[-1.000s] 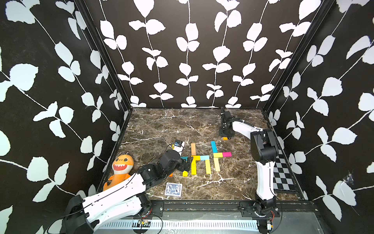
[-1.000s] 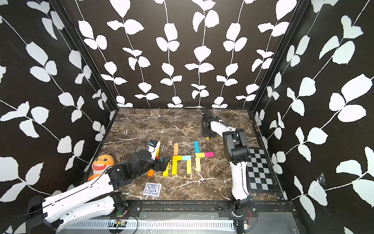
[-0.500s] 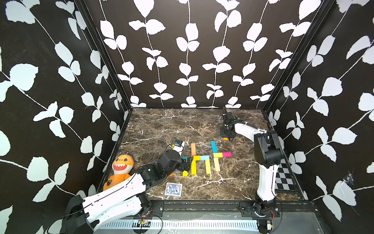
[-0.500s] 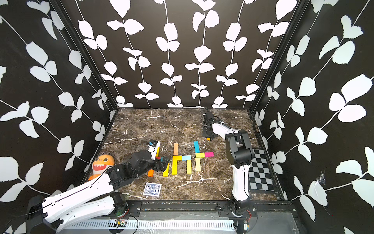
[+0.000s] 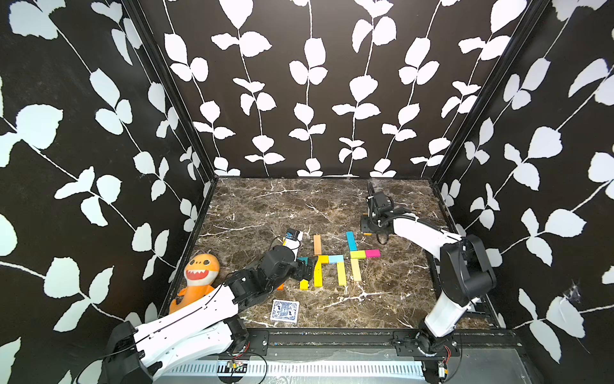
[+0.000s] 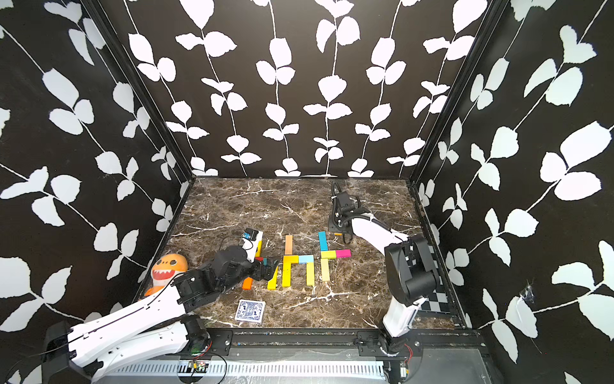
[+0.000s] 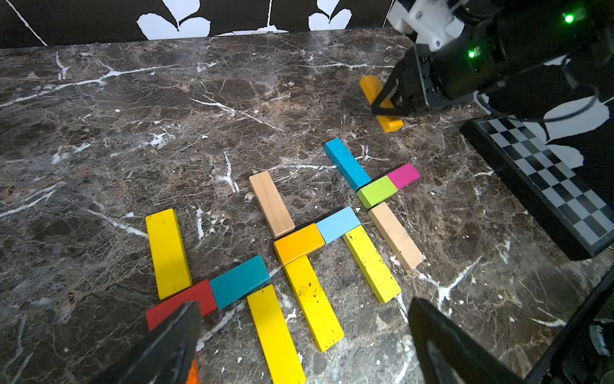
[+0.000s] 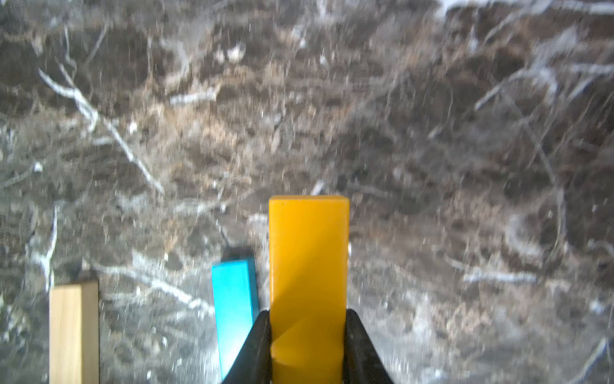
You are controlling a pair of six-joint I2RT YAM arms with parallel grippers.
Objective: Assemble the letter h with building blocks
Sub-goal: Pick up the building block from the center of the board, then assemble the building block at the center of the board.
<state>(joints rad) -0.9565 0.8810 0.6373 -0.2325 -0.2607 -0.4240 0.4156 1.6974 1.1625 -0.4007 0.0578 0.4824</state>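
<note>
My right gripper (image 8: 307, 335) grips the amber-yellow wooden brick (image 8: 309, 252) just beyond the bright blue wooden brick (image 8: 234, 299); my left gripper (image 7: 302, 312) gapes empty. Next, I'd lay it on the near side of the short pink wooden brick (image 7: 403, 174), as the missing leg

Fifteen building blocks (image 7: 314, 302); one card deck (image 5: 284, 311); one shark plush (image 5: 197, 272); one checkerboard (image 7: 545, 173).

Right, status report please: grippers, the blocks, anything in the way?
Left gripper open, at the laid blocks. Right gripper shut on amber block, beyond them. Card deck lies apart, near the front edge.
</note>
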